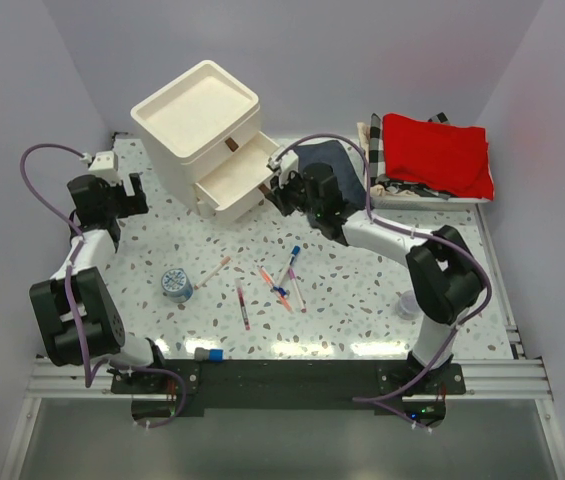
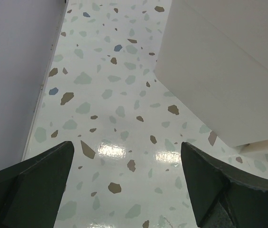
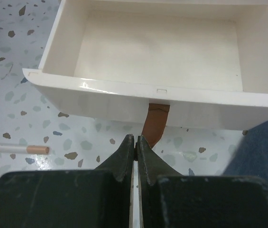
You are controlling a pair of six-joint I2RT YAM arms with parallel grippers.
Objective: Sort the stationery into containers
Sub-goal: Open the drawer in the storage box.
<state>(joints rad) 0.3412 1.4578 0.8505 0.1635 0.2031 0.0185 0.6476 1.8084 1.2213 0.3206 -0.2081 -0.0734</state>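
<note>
On the worktop [image 1: 362, 300] lie one roll [image 1: 176, 285] and at least four pens [image 1: 243, 308]; the right gripper [image 3: 134, 142] pinches one drawer tab [image 3: 155, 118], and the left gripper [image 2: 126, 154] is open.

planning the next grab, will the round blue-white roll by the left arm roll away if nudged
Probably not: the round blue-white roll seems to lie flat, round face up, so a nudge should slide it, easily on the glossy speckled table. It looks small, so likely light.
</note>
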